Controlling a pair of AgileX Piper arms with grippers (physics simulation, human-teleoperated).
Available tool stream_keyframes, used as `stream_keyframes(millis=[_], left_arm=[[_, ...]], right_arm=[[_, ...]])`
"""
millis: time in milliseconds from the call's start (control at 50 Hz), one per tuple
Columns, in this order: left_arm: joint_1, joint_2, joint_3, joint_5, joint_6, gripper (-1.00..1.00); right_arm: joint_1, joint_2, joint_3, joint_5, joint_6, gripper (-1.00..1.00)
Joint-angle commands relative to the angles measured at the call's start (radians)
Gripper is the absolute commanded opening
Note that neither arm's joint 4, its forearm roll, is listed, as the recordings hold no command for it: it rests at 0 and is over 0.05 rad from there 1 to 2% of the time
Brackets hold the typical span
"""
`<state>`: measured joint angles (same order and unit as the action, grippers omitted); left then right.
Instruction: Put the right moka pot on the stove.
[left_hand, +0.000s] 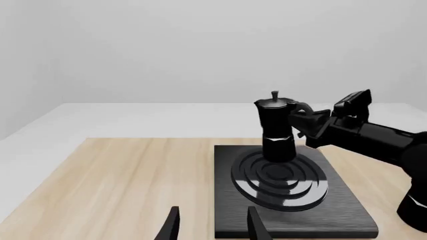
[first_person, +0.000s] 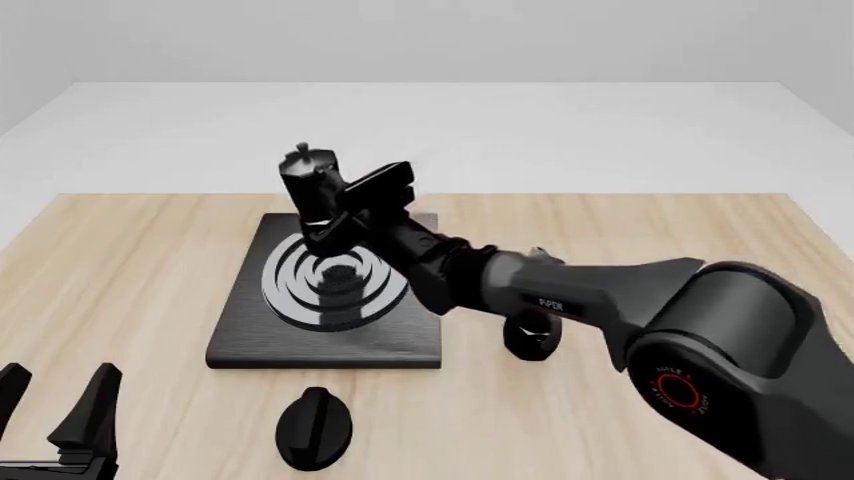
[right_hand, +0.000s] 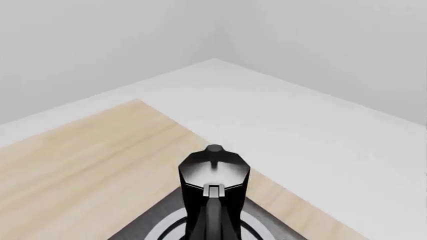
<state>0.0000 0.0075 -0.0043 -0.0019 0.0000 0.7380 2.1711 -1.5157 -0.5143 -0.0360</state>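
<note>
Pale wood planks make up the table (first_person: 134, 260), set against blank grey-white walls, and the stove (first_person: 254, 340) lies at about ten o'clock from the table's middle in the front view. Over its burner rings (first_person: 334, 285) the right moka pot (first_person: 310, 195) is held upright by the right gripper (first_person: 350, 200), whose jaws are closed on the pot's side handle; from the left wrist view the base sits at or just above the far edge of the rings, and I cannot tell whether it touches. The left gripper (first_person: 56, 415) waits at seven o'clock near the table's front edge, its jaws parted and holding nothing. A small round knob (first_person: 312, 428) sits at six o'clock just in front of the stove, and another dark object (first_person: 531, 335), half hidden under the right arm, lies at three o'clock of the slab. The risk, as I judge it, is letting go while the pot hangs off-centre or above the surface: gripped only by the handle, it could tip or land half off the rings. The left wrist view gives the side-on gap between base and burner, which the right wrist view, looking down on the black lid (right_hand: 214, 167), cannot
</note>
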Motion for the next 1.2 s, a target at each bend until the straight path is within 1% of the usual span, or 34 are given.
stream_keyframes(millis=[20,120,160,180,200,220,300,500,560,620,780,820,920,960,1120,1200], left_arm=[[0.000,0.000,0.000,0.000,0.000,1.00],[0.000,0.000,0.000,0.000,0.000,1.00],[0.000,0.000,0.000,0.000,0.000,1.00],[0.000,0.000,0.000,0.000,0.000,1.00],[0.000,0.000,0.000,0.000,0.000,1.00],[0.000,0.000,0.000,0.000,0.000,1.00],[0.000,0.000,0.000,0.000,0.000,1.00],[0.000,0.000,0.000,0.000,0.000,1.00],[0.000,0.000,0.000,0.000,0.000,1.00],[0.000,0.000,0.000,0.000,0.000,1.00],[0.000,0.000,0.000,0.000,0.000,1.00],[0.000,0.000,0.000,0.000,0.000,1.00],[0.000,0.000,0.000,0.000,0.000,1.00],[0.000,0.000,0.000,0.000,0.000,1.00],[0.000,0.000,0.000,0.000,0.000,1.00],[0.000,0.000,0.000,0.000,0.000,1.00]], right_arm=[[-0.015,0.055,-0.081,-0.014,0.005,-1.00],[-0.014,0.073,-0.088,-0.025,0.016,-1.00],[-0.008,0.071,-0.083,-0.032,0.014,-1.00],[0.007,0.078,-0.080,-0.045,-0.003,-1.00],[0.007,0.078,-0.080,-0.045,-0.003,-1.00],[0.005,0.077,-0.077,-0.047,0.009,-1.00],[-0.006,0.105,-0.090,-0.057,0.022,-1.00],[-0.015,0.120,-0.064,-0.074,0.022,-1.00],[-0.020,0.113,-0.049,-0.077,0.022,-1.00],[-0.029,0.103,-0.027,-0.089,0.035,-1.00],[-0.032,0.110,-0.003,-0.096,0.038,-1.00],[-0.041,0.105,0.019,-0.107,0.055,-1.00],[-0.048,0.102,0.053,-0.131,0.063,-1.00],[-0.048,0.092,0.087,-0.148,0.062,-1.00],[-0.046,0.099,0.127,-0.170,0.064,-1.00],[-0.056,0.096,0.165,-0.193,0.082,-1.00]])
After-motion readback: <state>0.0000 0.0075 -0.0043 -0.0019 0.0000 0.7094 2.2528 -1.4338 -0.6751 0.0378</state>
